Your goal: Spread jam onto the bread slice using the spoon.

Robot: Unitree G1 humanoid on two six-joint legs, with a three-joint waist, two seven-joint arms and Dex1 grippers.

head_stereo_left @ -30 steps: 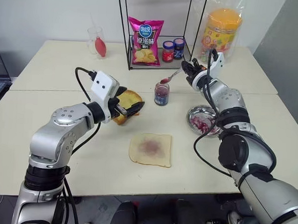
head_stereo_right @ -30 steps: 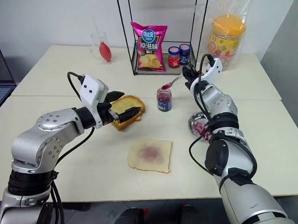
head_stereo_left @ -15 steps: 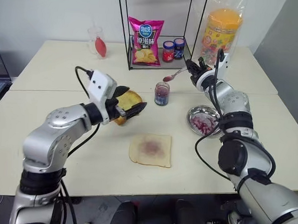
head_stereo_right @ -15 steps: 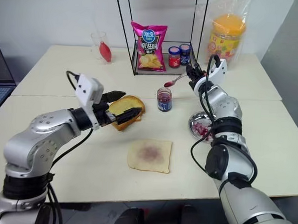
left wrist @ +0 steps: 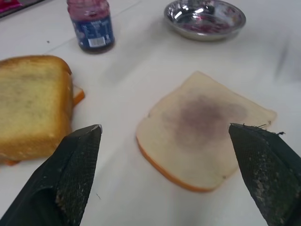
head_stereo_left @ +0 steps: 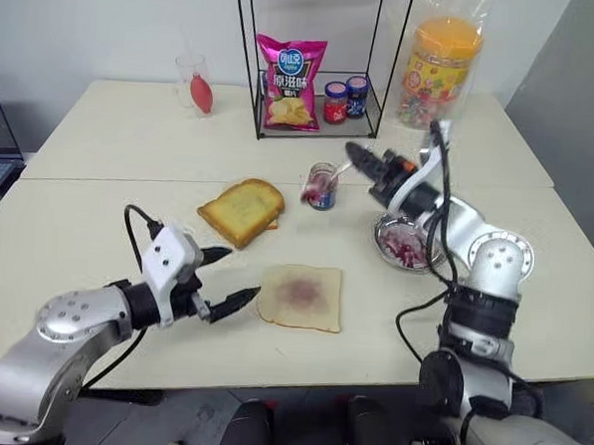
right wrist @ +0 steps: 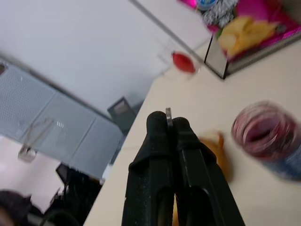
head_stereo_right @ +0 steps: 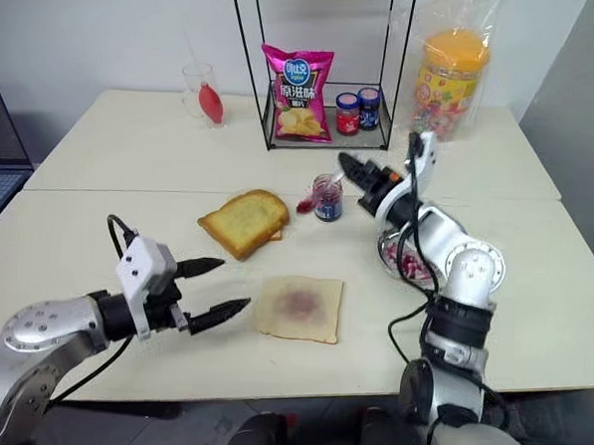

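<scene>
1. The small glass jar [head_stereo_left: 322, 187] stands open at the upper middle of the head view, on the tabletop [head_stereo_left: 98, 222], with dark purple spread inside and a blue label.
2. The round steel dish [head_stereo_left: 404, 239] sits right of centre, holding lumpy reddish-pink jam [head_stereo_left: 405, 248].
3. The wire rack [head_stereo_left: 309, 94] at the top centre carries a pink bag of crisps [head_stereo_left: 289, 81] and two small lidded jars [head_stereo_left: 344, 97].
4. A clear bag with an orange-lidded tub [head_stereo_left: 440, 66] stands at the upper right; a glass cup [head_stereo_left: 194, 81] with something red in it is at the upper left.
5. The bread slice [head_stereo_left: 301, 297] lies flat at the centre, a purplish smear in its middle. The thick toast [head_stereo_left: 241, 210] lies up and left of it, apart.
6. The right pincer [head_stereo_left: 356, 154] is clamped on the handle of the spoon [head_stereo_left: 324, 179], whose jam-tipped bowl hangs just left of the open jar.
7. The left pincer [head_stereo_left: 226, 277], fingers spread wide and empty, is just left of the bread slice.
</scene>
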